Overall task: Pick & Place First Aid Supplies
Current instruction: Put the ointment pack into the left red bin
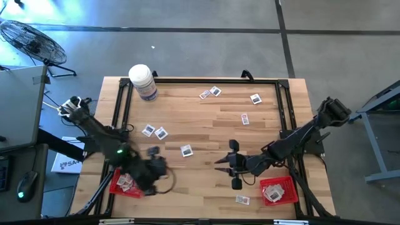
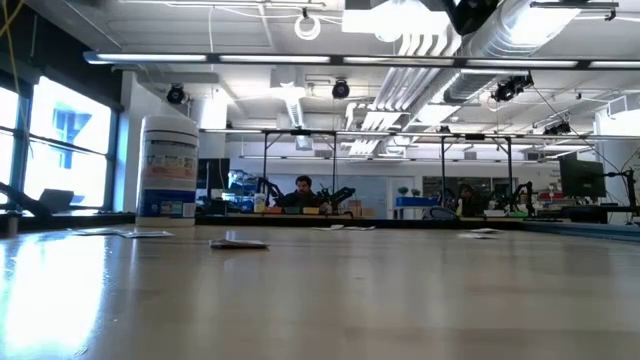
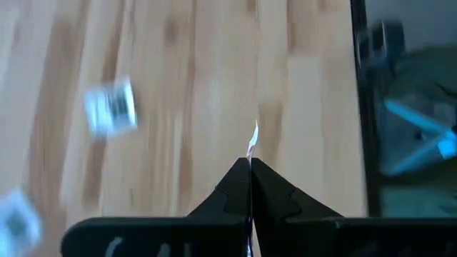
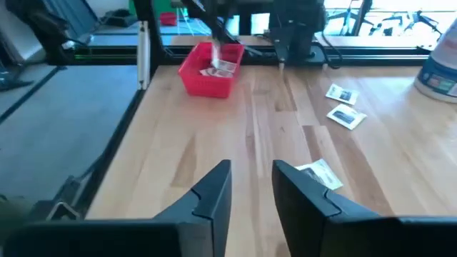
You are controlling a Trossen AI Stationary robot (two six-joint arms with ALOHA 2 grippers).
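The first aid supplies are small white printed packets lying flat on the wooden table, among them three at mid-left (image 1: 148, 130) (image 1: 161, 133) (image 1: 186, 150) and several at the far side (image 1: 215, 91). My left gripper (image 1: 154, 152) hangs above the table just beyond the left red tray (image 1: 125, 184), shut on one packet (image 3: 253, 143). That tray (image 4: 208, 71) holds some packets. My right gripper (image 4: 250, 178) stands open over the table's middle (image 1: 220, 164), pointing toward the left edge, with nothing between its fingers. One packet (image 4: 318, 173) lies just beside its finger. My left gripper pinches a packet between its two shut fingertips. Only a thin white edge (image 3: 253, 139) shows, sticking out past the tips. The fingers slant downward, and the packet is lifted clear of the table.
A large white bottle (image 1: 142, 81) stands at the far left corner. A second red tray (image 1: 278, 190) with packets sits at the near right, and a lone packet (image 1: 242, 199) lies beside it. A black frame (image 1: 200, 80) rims the table.
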